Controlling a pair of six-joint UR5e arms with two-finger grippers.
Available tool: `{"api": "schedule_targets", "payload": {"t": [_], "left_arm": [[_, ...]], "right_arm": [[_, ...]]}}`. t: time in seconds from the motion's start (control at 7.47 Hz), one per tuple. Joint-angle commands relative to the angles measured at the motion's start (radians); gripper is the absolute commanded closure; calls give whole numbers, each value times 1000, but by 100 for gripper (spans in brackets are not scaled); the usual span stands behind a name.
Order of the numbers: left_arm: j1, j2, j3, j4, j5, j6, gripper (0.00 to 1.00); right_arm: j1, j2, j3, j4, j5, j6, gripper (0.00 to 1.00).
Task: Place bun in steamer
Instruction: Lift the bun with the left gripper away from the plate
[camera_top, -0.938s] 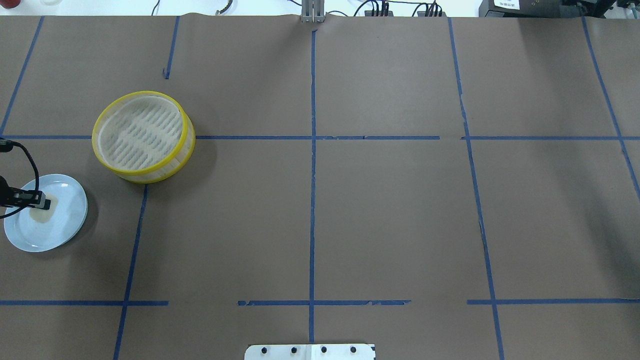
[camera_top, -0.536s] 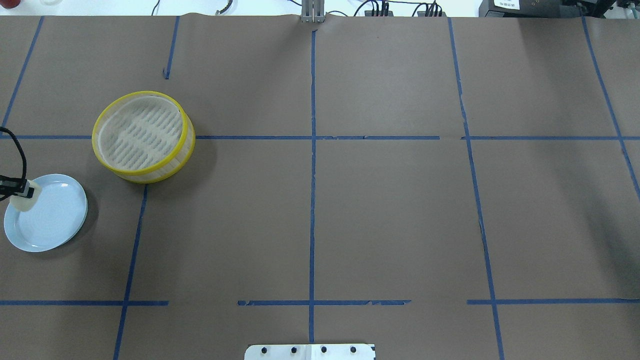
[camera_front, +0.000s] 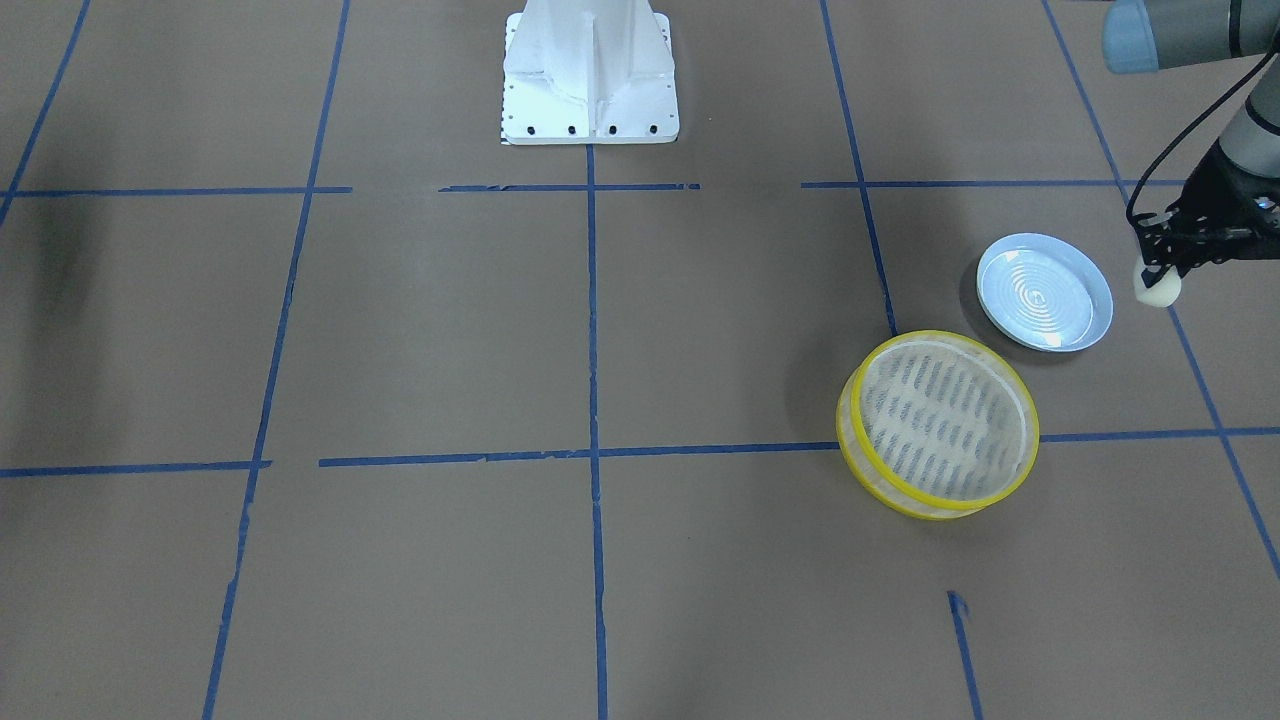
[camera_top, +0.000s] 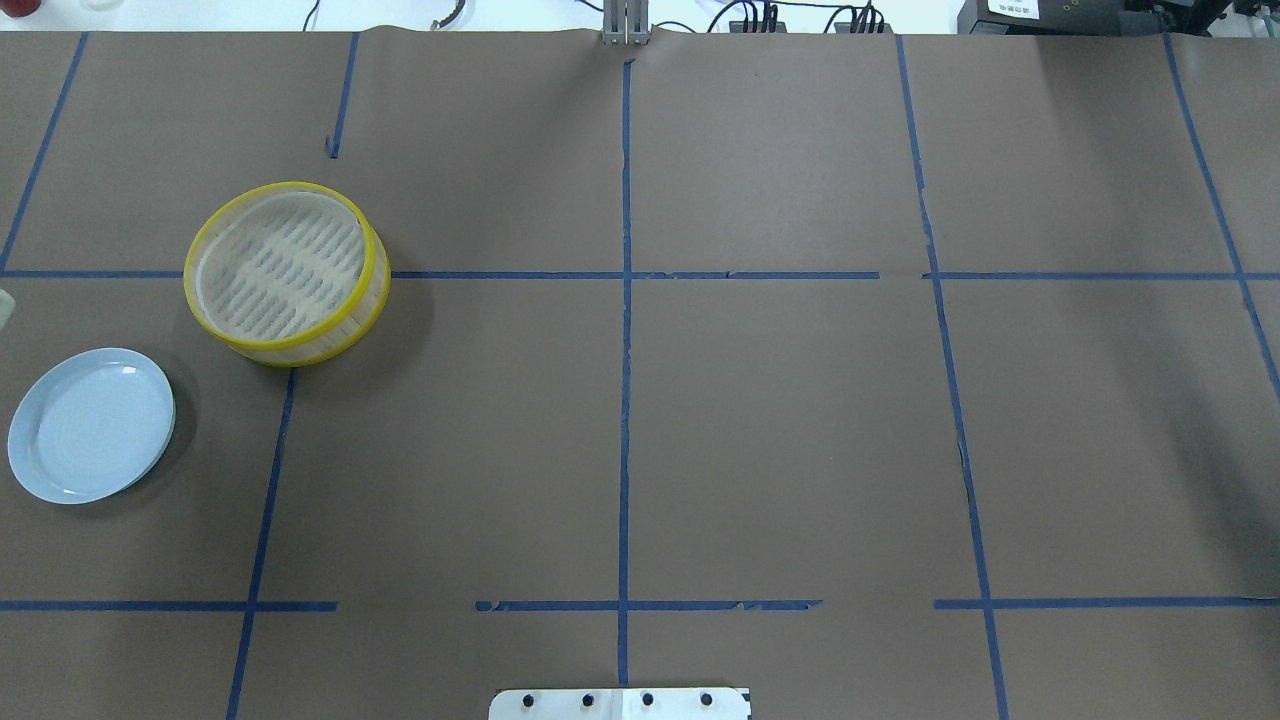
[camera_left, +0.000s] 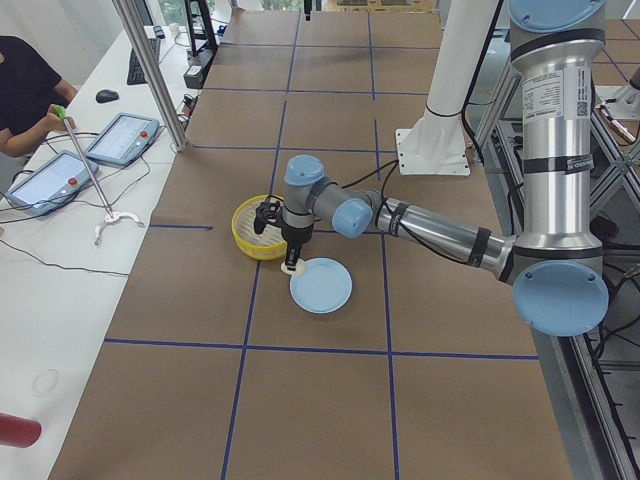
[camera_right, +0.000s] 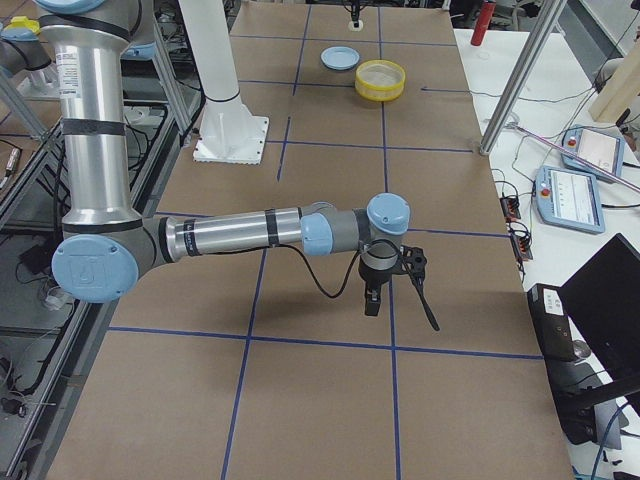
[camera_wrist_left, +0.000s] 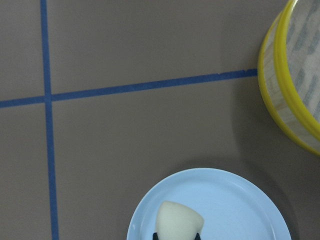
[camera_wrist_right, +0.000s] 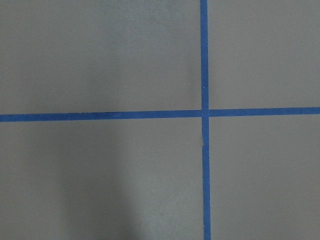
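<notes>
One bun (camera_front: 1157, 287) clamped in left tool (camera_front: 1158, 272), apparently aloft beside plate (camera_front: 1045, 292); right tool (camera_right: 375, 298): empty, open or closed cannot tell; arm label (camera_left: 553, 95) unreadable.

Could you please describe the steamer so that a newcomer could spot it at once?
On the brown table gridded with blue tape, look at the robot's left side, where two round things lie. The steamer is the taller basket with bright yellow rims and a slatted floor, unlike the flat pale blue plate beside it.

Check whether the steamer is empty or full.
Empty: the steamer shows a bare slatted floor, and the left gripper holds the bun.
</notes>
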Motion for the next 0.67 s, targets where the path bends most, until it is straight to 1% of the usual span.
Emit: {"api": "schedule_targets", "payload": {"t": [0.0, 0.13, 0.27, 0.4, 0.54], "left_arm": [[-41, -134, -45, 227, 0, 45, 73], [-39, -192, -45, 280, -17, 37, 72], [-38, -265, -30, 335, -88, 31, 72], [-35, -344, 12, 366, -121, 16, 72], [-4, -420, 71, 360, -132, -115, 72]], "right_arm": [[0, 0, 0, 0, 0, 0, 0], [0, 0, 0, 0, 0, 0, 0], [0, 0, 0, 0, 0, 0, 0], [0, 0, 0, 0, 0, 0, 0], [0, 0, 0, 0, 0, 0, 0]]}}
